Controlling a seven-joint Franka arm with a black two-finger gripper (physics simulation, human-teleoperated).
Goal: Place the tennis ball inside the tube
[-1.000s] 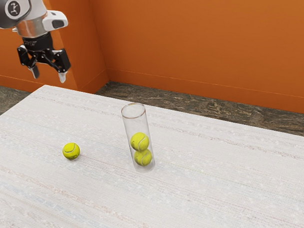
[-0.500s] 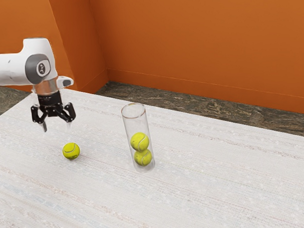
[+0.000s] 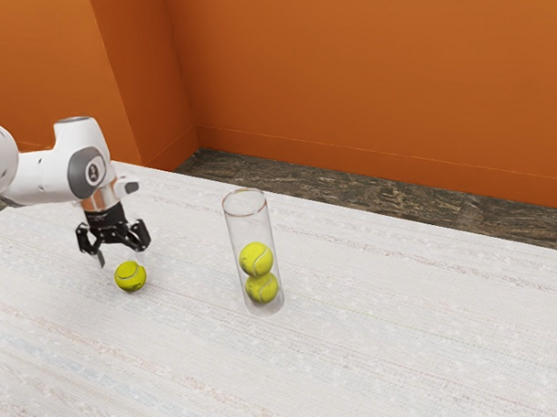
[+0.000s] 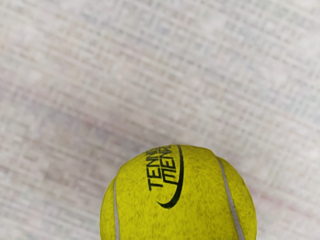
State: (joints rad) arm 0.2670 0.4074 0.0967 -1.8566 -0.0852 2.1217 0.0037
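A: What's in the tube?

B: Two balls, both yellow-green. It stands upright just left of the frame's centre in the exterior view, clear-walled, with a brownish rim. The upper ball rests on the lower ball, and the pair take up roughly the bottom half.

A: And the tennis ball for the task?

B: Outside, on the pale surface, left of the tube in the exterior view and well apart from it. The wrist view has it just under the hand, with dark lettering and a curved stroke on its felt.

A: How do the fingers stand?

B: Open, spread wide, pointing down, at the left of the exterior view. They're right over the ball, very low. One tip is near its left side there; the other I can't make out well.

A: Touching it?

B: I can't tell. They aren't gripping it, though; it sits on the surface, with the white and grey arm reaching in from the exterior view's left.
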